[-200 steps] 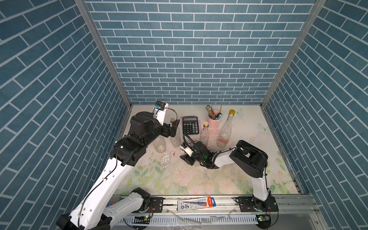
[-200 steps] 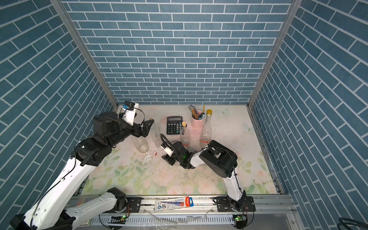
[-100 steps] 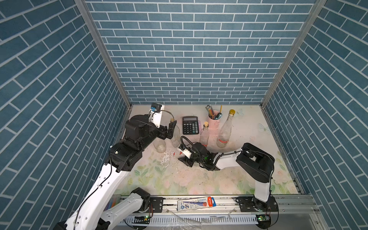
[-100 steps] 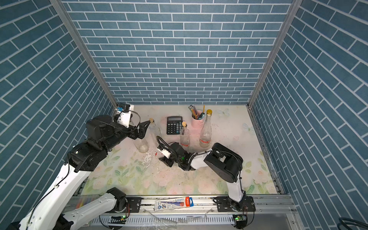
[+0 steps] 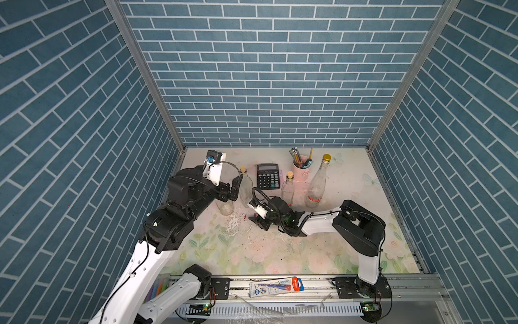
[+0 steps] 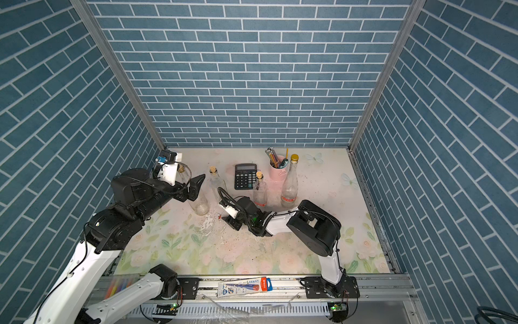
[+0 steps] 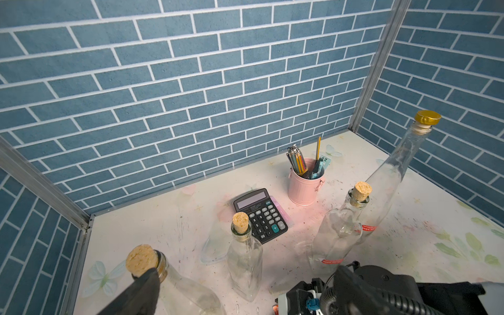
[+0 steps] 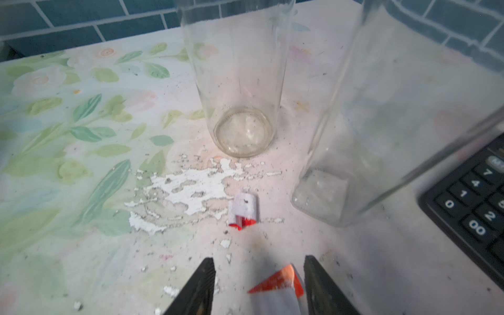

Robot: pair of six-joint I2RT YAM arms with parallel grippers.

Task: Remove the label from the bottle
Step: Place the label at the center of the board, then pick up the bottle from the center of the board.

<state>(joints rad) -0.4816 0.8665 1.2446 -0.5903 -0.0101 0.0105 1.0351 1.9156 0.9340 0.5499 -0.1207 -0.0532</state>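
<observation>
Two clear bottles without labels stand left of centre: a round corked bottle [image 5: 224,206] [image 7: 174,283] [image 8: 242,81] and a square corked bottle [image 5: 246,188] [image 7: 245,261] [image 8: 368,122]. My left gripper [image 5: 235,186] [image 6: 196,186] hangs open beside their necks and holds nothing; one of its fingers [image 7: 141,286] sits by the round bottle's cork. My right gripper [image 5: 253,213] [image 8: 259,264] is low over the table with its jaws apart. A red and white label piece [image 8: 278,289] lies between them against one finger, unclamped. A curled label scrap [image 8: 242,210] lies on the table ahead.
A small corked bottle [image 5: 288,190] and a tall gold-capped bottle [image 5: 316,182] both carry red labels near the base. Behind them are a calculator [image 5: 268,176] and a pink pencil cup [image 5: 301,169]. White flakes [image 8: 191,188] litter the floral table. Blue brick walls enclose three sides.
My left gripper has drawn back to the left, away from the bottle necks, staying open. My right gripper has risen slightly, its jaws a little wider.
</observation>
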